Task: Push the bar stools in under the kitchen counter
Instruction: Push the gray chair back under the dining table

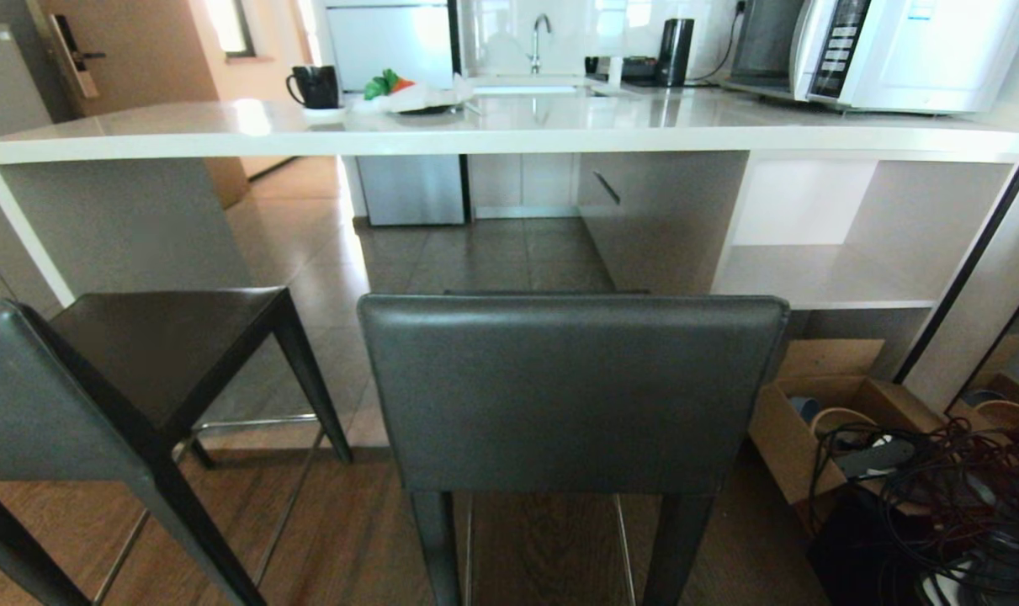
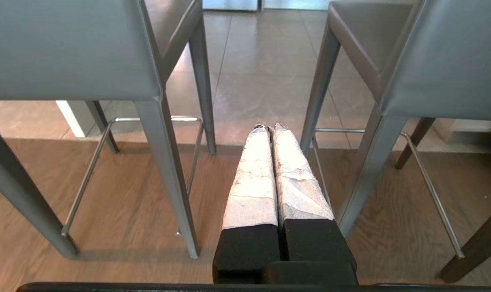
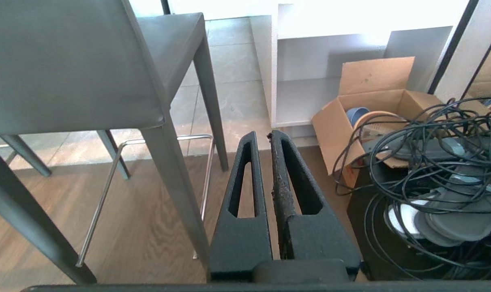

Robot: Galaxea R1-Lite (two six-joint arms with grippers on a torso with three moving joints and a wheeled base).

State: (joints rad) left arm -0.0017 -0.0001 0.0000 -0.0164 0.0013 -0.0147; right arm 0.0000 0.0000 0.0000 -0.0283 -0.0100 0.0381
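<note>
Bar stools, two of them, stand before me on the wooden floor, both clear of the kitchen counter. One stool is straight ahead, its backrest facing me; the other stool is to my left, turned at an angle. Beyond them the wood gives way to grey tile floor, and the room under the slab is open between the white side panel on the left and the white shelf unit on the right. One cardboard box and one tangle of black cables sit low on my right.

My left gripper hangs low, facing the gap between the two stools, its tape-wrapped fingers pressed together and holding nothing. My right gripper hangs just right of the near stool's leg, fingers also closed and empty. Neither touches a stool.
</note>
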